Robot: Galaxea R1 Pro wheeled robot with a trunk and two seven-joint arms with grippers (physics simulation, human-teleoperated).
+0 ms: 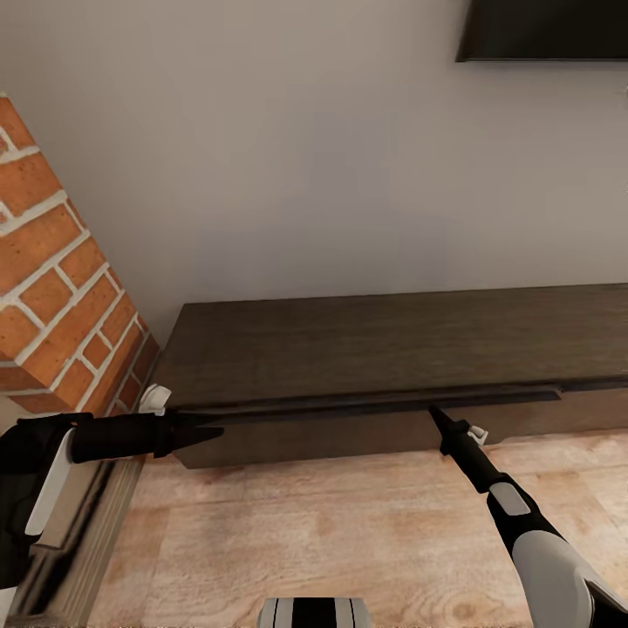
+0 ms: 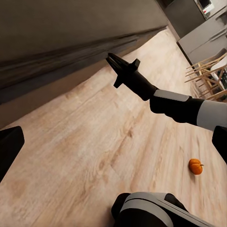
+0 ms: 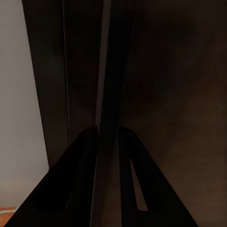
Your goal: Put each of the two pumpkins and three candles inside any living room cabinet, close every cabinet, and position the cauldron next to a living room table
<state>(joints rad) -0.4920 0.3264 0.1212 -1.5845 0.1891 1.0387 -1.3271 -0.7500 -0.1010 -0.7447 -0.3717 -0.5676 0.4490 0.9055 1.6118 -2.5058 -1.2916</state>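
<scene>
Early stage, I'd say: cabinet [image 1: 401, 349] front sits a crack ajar along its top edge, inside not visible, so can't tell if anything's stored. L to R: brick pillar [image 1: 61, 288] far left; left gripper [image 1: 205, 431] w/ fingers wide open at cabinet's left front corner; right gripper [image 1: 433, 413] at the ajar front's lip, which runs between its fingers in wrist view, pinching or not, can't tell. One pumpkin [image 2: 195, 166] on the floor [image 1: 331, 532], well apart from cabinet, not yet stowed.
</scene>
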